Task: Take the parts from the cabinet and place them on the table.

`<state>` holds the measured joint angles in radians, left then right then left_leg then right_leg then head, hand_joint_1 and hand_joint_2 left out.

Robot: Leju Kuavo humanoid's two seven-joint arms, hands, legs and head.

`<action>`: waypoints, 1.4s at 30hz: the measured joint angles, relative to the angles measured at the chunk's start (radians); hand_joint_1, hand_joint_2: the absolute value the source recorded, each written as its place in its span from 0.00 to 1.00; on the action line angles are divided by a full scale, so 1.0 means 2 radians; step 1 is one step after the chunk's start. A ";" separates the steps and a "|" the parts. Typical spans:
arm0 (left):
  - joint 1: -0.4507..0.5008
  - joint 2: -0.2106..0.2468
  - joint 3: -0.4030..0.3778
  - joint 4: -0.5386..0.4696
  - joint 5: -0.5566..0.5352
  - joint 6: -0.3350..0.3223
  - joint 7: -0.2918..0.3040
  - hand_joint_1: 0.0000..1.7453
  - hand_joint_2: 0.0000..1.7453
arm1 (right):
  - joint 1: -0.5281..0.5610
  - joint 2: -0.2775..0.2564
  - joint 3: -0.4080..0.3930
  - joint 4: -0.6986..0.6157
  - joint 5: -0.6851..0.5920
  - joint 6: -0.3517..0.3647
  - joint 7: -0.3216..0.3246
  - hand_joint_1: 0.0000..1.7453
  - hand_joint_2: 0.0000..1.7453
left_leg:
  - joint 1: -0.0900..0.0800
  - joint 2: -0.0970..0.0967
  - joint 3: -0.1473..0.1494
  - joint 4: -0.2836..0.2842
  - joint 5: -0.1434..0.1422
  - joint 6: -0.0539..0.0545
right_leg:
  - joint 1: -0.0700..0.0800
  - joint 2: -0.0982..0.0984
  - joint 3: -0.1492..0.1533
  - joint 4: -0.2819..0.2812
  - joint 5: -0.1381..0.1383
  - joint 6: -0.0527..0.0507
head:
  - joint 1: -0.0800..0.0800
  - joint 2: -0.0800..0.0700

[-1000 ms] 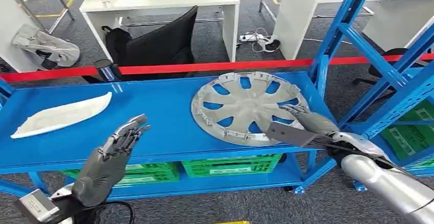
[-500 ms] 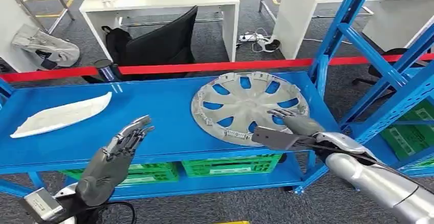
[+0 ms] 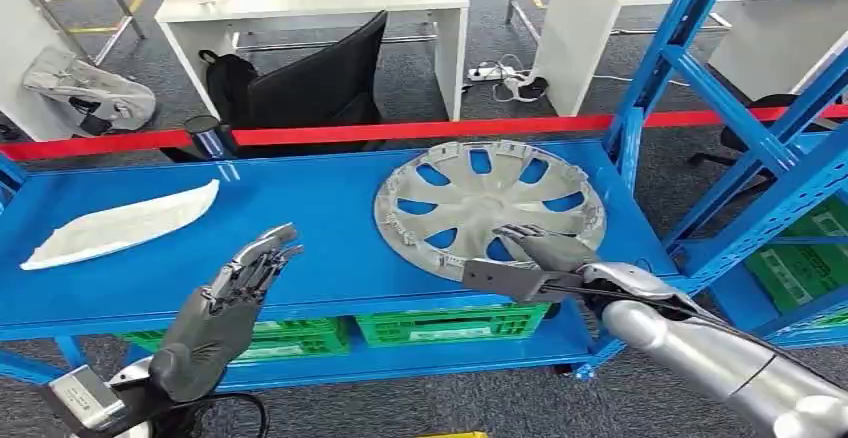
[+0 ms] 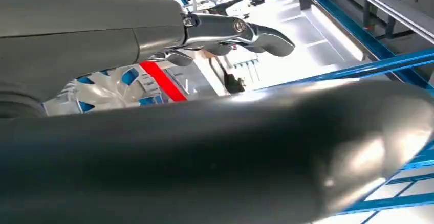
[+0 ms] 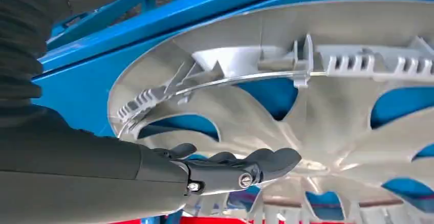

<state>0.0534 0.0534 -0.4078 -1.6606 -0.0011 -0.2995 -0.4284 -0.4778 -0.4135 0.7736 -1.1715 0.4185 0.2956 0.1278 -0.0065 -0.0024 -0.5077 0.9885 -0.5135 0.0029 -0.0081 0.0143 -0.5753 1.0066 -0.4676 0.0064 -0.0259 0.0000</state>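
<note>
Head view looks down on a blue metal table [image 3: 300,213] with a silver hubcap [image 3: 470,203] lying flat on it, inner side up, toward the end next to the blue cabinet frame [image 3: 700,88]. The hubcap's near rim reaches almost to the table's front edge. The right hand [image 3: 535,258] sits over that near rim with its fingers stretched out flat over the spokes and its wrist camera's mount pointing sideways along the edge; nothing is grasped, and whether the fingertips touch the plastic cannot be told from here. Right wrist view puts the same hand [image 5: 225,168] close to the hubcap [image 5: 317,106], fingers extended and close together, with the ribbed clips of the rim just beyond them and the blue tabletop showing through the cut-outs.

On the other side of the hubcap, toward the far end of the table, lies a long white curved trim part [image 3: 120,223], well apart from the hubcap. The left hand [image 3: 235,288] hovers at the table's front edge between that part and the hubcap, palm turned inward, fingers straight and loosely spread, holding nothing. Left wrist view shows its fingers [image 4: 240,29] extended, with a bit of the hubcap [image 4: 102,88] past them.

Beyond the hubcap a red barrier tape [image 3: 400,130] runs along the table's back edge, and behind it stand a black office chair [image 3: 320,83] and a white desk [image 3: 310,3]. Green crates [image 3: 450,323] sit on the shelf below the hubcap.
</note>
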 joint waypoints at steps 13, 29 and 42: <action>0.000 0.000 0.000 0.000 0.000 0.000 0.003 0.00 0.00 | 0.013 0.004 0.010 0.012 -0.014 -0.008 0.001 0.00 1.00 | 0.000 0.000 0.000 0.000 0.000 0.000 | 0.000 0.000 0.000 0.000 0.000 0.000 | 0.000 0.000; 0.006 0.001 0.000 -0.002 -0.001 0.010 0.003 0.00 0.00 | 0.039 0.004 -0.035 -0.003 -0.048 -0.023 0.001 1.00 1.00 | 0.000 0.000 0.001 0.000 0.000 0.000 | 0.000 0.000 0.001 -0.001 0.000 0.000 | 0.000 0.000; 0.008 0.001 0.002 -0.006 -0.008 0.015 0.011 0.00 0.00 | 0.064 0.004 -0.061 -0.020 -0.043 -0.040 -0.002 1.00 1.00 | 0.000 0.000 0.001 0.000 0.000 0.000 | 0.000 0.000 0.001 -0.001 0.000 0.000 | 0.000 0.000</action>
<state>0.0687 0.0549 -0.4036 -1.6732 -0.0179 -0.2697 -0.4070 -0.3506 -0.4059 0.6523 -1.2123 0.3330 0.2163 0.1244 -0.0065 -0.0031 -0.5065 0.9885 -0.5136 0.0030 -0.0079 0.0136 -0.5729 1.0044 -0.4677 0.0066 -0.0259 0.0000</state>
